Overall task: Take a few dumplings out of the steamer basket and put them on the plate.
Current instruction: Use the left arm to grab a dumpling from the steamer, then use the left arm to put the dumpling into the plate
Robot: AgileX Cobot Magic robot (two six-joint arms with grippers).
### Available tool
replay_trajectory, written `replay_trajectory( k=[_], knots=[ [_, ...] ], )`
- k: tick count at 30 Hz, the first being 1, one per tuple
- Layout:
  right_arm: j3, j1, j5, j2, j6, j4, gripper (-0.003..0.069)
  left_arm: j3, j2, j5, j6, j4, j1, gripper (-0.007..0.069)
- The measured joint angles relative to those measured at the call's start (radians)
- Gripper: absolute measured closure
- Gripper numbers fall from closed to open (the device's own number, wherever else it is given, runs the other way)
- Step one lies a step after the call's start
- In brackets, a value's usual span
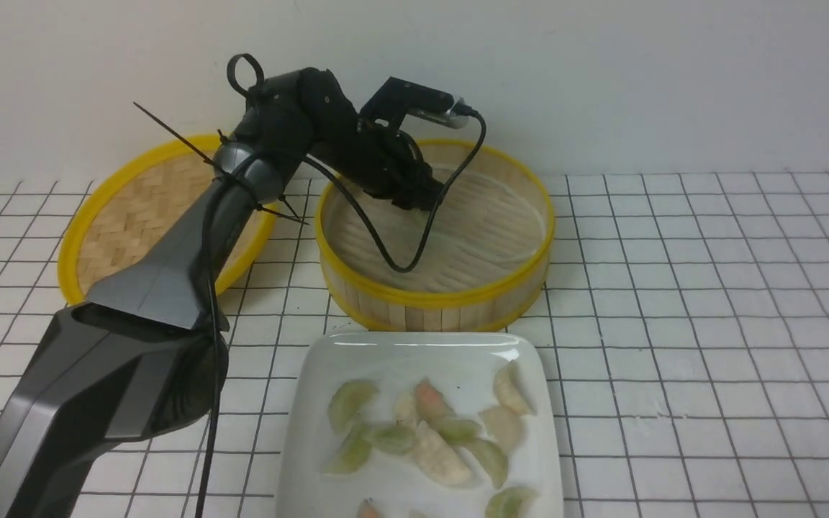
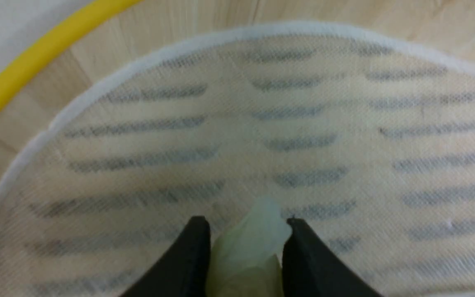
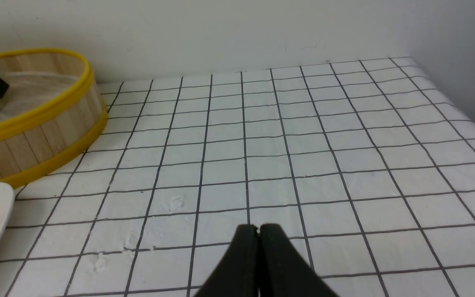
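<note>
Here, the left arm (image 1: pixel 170 273) is stretching forward from the near left, and the end of it is dipping inside the steamer basket (image 1: pixel 436 296). The basket is sitting on a white gridded worktop (image 1: pixel 709 324), toward the back wall.

In the left wrist view, the left tool (image 2: pixel 245 222) is pinching one pale green dumpling (image 2: pixel 249 251) between its two black fingers (image 2: pixel 192 255). The dumpling's pleated tip is poking out beyond the fingertips. Below it, a white mesh liner (image 2: pixel 303 123) is covering the basket's slatted floor. Whether the dumpling is touching the liner or hanging just above it cannot be told.

The plate (image 1: pixel 414 345) is lying just in front of the basket, its far rim close to the basket's near wall. Several green dumplings (image 1: pixel 351 403) are resting on it, mixed with whitish dumplings (image 1: pixel 440 457) and a pink-tinted dumpling (image 1: pixel 429 396) – some touching or overlapping.

A flat woven lid (image 1: pixel 134 208) with a yellow rim is lying to the left of the basket, partly hidden behind the left arm.

The right tool (image 3: pixel 259 229) is showing only in its own wrist view. Its fingers are pressed together with nothing between them, and it is hanging over bare worktop – well to the right of the basket and the plate.
</note>
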Motion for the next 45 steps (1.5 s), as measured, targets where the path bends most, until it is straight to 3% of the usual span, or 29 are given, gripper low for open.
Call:
replay_trajectory(
  k=[7,11,14,19,20,23,27,34,40,45],
  knots=[
    [0.000,0.000,0.000,0.000,0.000,0.000,0.0669,-0.085,-0.047,0.154,-0.093,0.036,0.001,0.0421],
    [0.000,0.000,0.000,0.000,0.000,0.000,0.0669,-0.068,-0.168,0.167,-0.230,0.099,-0.002,0.0421],
    [0.000,0.000,0.000,0.000,0.000,0.000,0.0669,0.057,-0.299,0.163,-0.265,0.135,-0.016,0.0421],
    [0.000,0.000,0.000,0.000,0.000,0.000,0.0669,0.615,-0.629,0.161,-0.281,0.184,-0.067,0.0421],
    [0.000,0.000,0.000,0.000,0.000,0.000,0.0669,0.637,-0.650,0.161,-0.281,0.184,-0.069,0.0421],
    [0.000,0.000,0.000,0.000,0.000,0.000,0.0669,1.022,-0.818,0.159,-0.283,0.177,-0.112,0.0421],
    [0.000,0.000,0.000,0.000,0.000,0.000,0.0669,1.280,-0.901,0.157,-0.283,0.168,-0.176,0.0421],
    [0.000,0.000,0.000,0.000,0.000,0.000,0.0669,1.467,-0.918,0.083,-0.283,0.153,-0.321,0.0421],
    [0.000,0.000,0.000,0.000,0.000,0.000,0.0669,1.475,-0.878,0.025,-0.283,0.185,-0.350,0.0420],
    [0.000,0.000,0.000,0.000,0.000,0.000,0.0669,1.475,-0.864,0.009,-0.292,0.214,-0.350,0.0293]
  ],
)
